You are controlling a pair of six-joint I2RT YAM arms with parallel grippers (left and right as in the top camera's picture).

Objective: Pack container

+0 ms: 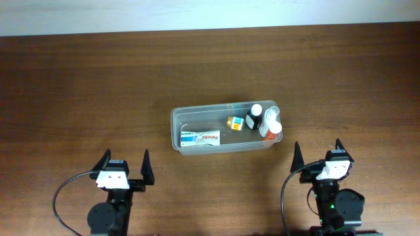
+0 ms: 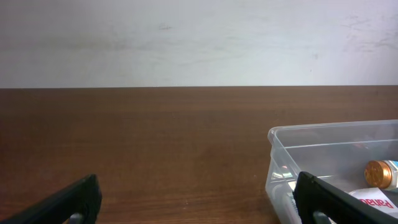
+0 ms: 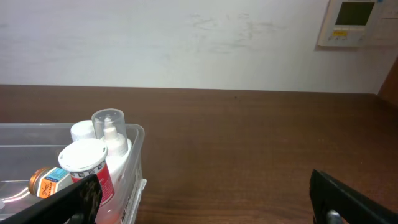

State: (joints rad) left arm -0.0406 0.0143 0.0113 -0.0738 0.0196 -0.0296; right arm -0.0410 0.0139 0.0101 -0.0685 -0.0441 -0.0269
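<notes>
The clear plastic container (image 1: 176, 121) sits at the table's middle. Inside lie a white Panadol box (image 1: 201, 138), a small orange-capped jar (image 1: 234, 122), a dark bottle with a white cap (image 1: 254, 118) and white bottles (image 1: 272, 124) at its right end. My left gripper (image 1: 125, 168) is open and empty, near the front edge, left of the container. My right gripper (image 1: 317, 156) is open and empty, just right of and nearer than the container. The left wrist view shows the container's left end (image 2: 273, 140). The right wrist view shows its right end (image 3: 138, 134) with the bottles (image 3: 87, 165).
The brown wooden table (image 1: 79, 85) runs to a white wall at the back. A white wall panel (image 3: 354, 22) hangs at the upper right of the right wrist view.
</notes>
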